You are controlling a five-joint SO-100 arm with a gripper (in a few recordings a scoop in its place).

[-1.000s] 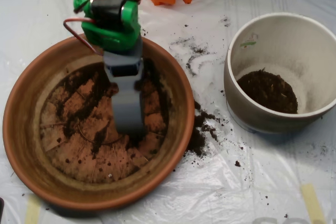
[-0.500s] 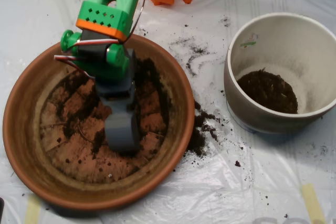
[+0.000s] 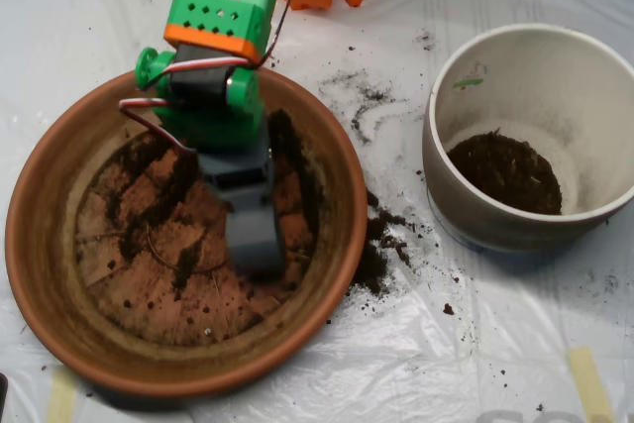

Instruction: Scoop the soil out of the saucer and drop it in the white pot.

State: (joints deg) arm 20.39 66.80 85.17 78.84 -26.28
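Since the frame half a second ago the grey clamshell scoop (image 3: 256, 245) has shifted slightly right and toward the far side, inside the large shallow terracotta saucer (image 3: 45, 274). Its tip now rests right of the dish's centre. The dark crumbly soil (image 3: 158, 190) lies in thin streaks mostly left of the scoop, with a band along the right inner wall. The deep cream-white ceramic pot (image 3: 446, 180), well apart at right, holds a dark mound.
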